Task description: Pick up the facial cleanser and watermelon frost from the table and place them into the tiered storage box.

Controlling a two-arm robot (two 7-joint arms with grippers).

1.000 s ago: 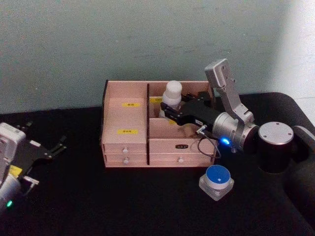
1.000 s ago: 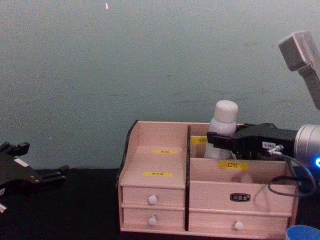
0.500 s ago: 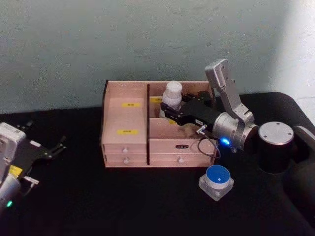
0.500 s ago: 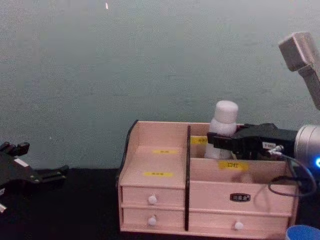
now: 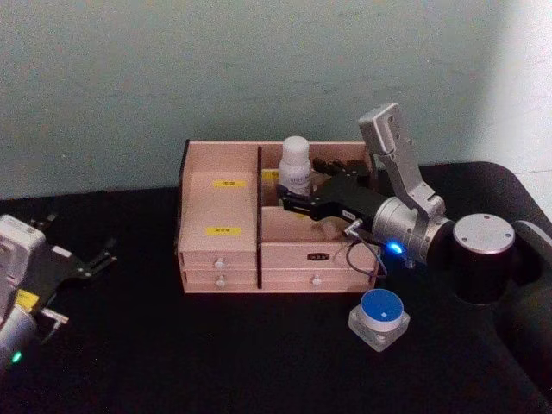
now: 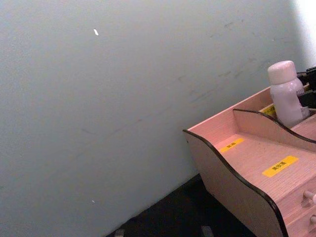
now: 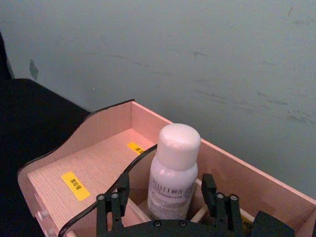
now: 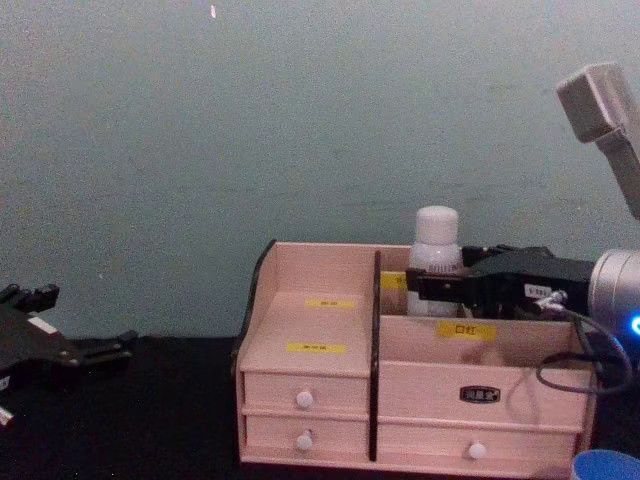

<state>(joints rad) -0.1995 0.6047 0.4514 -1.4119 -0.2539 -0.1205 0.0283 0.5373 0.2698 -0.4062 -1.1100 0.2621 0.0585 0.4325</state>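
Black table [image 5: 216, 362], pale teal wall [image 5: 129, 78] behind. Right end effector [image 7: 166, 197] sits fingers apart around the upright tall white cylindrical bottle [image 7: 173, 170], inside the pale pink wooden organiser [image 5: 220, 207]. Left end effector [image 5: 78, 240] rests spread, far left.

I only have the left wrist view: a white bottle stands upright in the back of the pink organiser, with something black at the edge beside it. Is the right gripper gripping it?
Observer: No. The right gripper is open; its fingers stand on either side of the white bottle, with a gap on each side.
Operator: Where is the jar?
Observer: The blue-lidded jar sits on the black table, in front of the organiser's right end, outside it.
Operator: And the left arm?
Observer: The left gripper is open and parked at the table's left side, well away from the organiser.
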